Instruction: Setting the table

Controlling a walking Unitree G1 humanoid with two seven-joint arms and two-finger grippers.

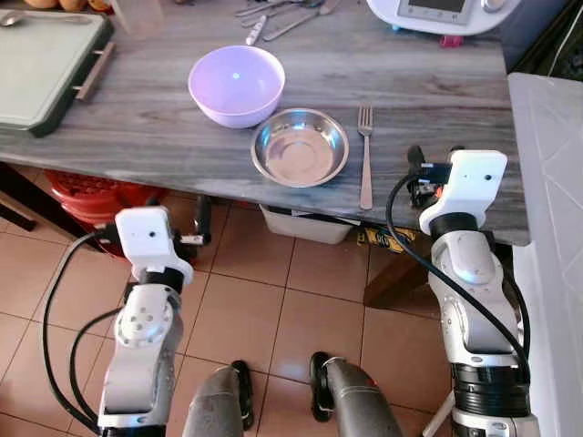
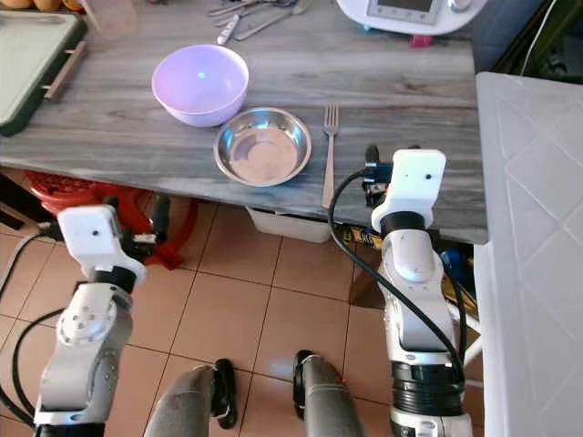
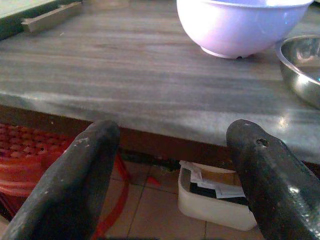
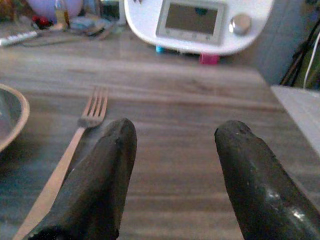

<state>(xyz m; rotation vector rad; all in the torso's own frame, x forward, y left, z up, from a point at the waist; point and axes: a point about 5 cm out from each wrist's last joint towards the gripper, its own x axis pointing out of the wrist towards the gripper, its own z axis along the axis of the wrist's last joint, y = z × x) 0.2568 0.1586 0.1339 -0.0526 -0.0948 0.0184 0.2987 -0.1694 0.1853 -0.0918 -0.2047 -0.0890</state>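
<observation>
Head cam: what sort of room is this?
Likely a home kitchen or dining corner. A grey wood-grain table carries a lilac bowl, a steel bowl and a fork, with a white countertop appliance at the back and terracotta floor tiles beneath.

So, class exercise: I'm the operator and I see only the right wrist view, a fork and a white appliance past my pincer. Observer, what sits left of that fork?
Observer: A steel bowl lies just left of the fork, near the table's front edge.
Operator: Anything beyond that bowl?
Observer: A lilac bowl, behind it and to its left; their rims look close, contact unclear.
Operator: Where is the left pincer?
Observer: The left pincer is open, below the table edge, over the tiled floor.
Operator: And my own?
Observer: The right pincer is open over the tabletop, right of the fork, holding nothing.
</observation>
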